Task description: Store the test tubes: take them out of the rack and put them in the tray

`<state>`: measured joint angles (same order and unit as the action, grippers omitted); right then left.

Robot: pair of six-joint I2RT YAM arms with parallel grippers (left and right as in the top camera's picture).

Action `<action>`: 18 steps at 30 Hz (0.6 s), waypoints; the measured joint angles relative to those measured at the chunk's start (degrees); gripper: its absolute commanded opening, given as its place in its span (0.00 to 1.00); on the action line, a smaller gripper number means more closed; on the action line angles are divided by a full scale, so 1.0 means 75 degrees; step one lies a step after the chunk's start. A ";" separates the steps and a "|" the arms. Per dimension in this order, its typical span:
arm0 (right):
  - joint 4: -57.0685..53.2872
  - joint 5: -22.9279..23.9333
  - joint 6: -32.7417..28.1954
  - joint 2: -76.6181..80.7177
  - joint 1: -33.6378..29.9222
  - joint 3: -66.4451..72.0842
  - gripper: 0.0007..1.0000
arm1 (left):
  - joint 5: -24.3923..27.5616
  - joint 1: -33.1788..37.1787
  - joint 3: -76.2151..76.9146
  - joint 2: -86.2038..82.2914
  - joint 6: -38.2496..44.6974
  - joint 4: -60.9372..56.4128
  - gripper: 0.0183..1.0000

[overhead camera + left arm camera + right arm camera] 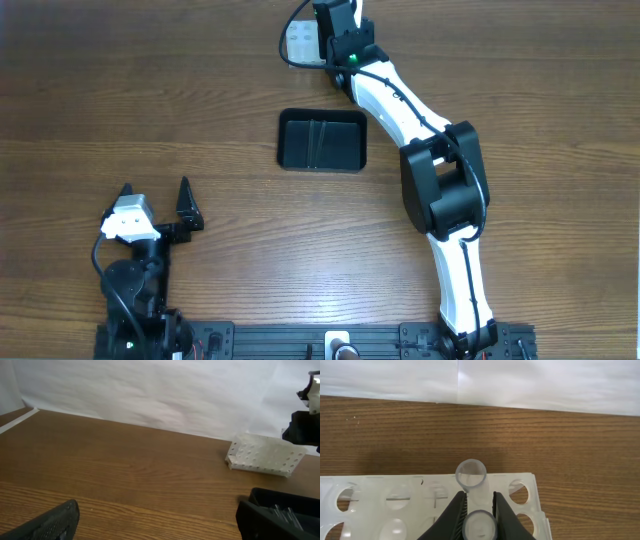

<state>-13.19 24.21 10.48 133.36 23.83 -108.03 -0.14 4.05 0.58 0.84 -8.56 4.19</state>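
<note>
At the rack (pixel 303 42), 12 o'clock, right gripper (pixel 479 502) jaws pinch a test tube (pixel 480 526): extraction step. Next: lift straight, carry to tray (pixel 345 146).

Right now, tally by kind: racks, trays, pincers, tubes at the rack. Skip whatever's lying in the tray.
Rack: 1
Tray: 1
Pincers: 2, left pincer open, right pincer shut
Test tubes at the rack: 2, one upright in a hole, one test tube in the right pincer
Total: 6
</note>
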 measured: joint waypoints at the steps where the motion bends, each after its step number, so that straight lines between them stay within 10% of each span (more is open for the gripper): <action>1: 0.0000 0.0000 -0.0003 0.0000 0.0000 0.0000 0.11 | 0.0000 0.0000 0.0000 0.0000 0.0000 0.0000 1.00; 18: -0.0003 0.0029 0.0009 0.0000 0.0044 -0.0015 0.05 | 0.0000 0.0000 0.0000 0.0000 0.0000 0.0000 1.00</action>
<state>-13.21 24.43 10.55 133.36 24.16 -108.14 -0.14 4.05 0.58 0.84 -8.56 4.19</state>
